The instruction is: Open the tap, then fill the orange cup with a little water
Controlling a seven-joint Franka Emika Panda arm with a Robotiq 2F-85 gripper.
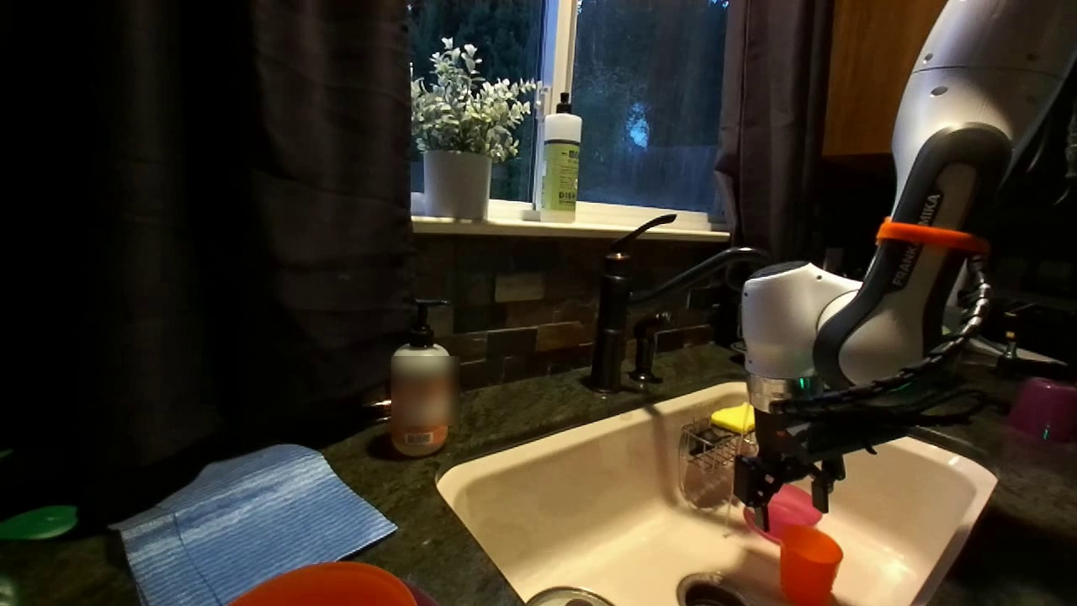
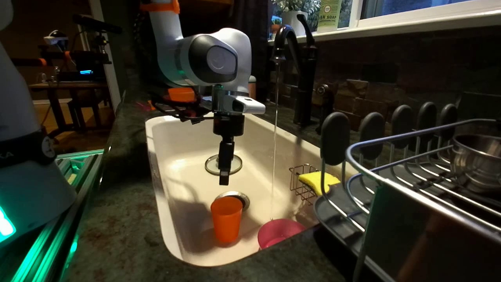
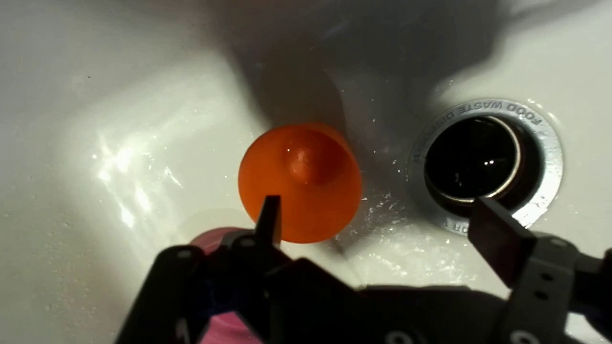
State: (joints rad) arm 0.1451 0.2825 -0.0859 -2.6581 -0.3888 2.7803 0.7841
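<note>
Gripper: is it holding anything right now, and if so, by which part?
Nothing is held: the gripper hangs open, clear of the orange cup, which stands upright in the sink.

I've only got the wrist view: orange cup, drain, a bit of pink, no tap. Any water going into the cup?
Observer: No. In an exterior view, a thin stream of water runs from the tap and comes down by the pink bowl, apart from the orange cup.
Operator: The hand overlaps the cup in my picture. Touching?
Observer: No, both exterior views show a gap between the hand and the cup's rim.
</note>
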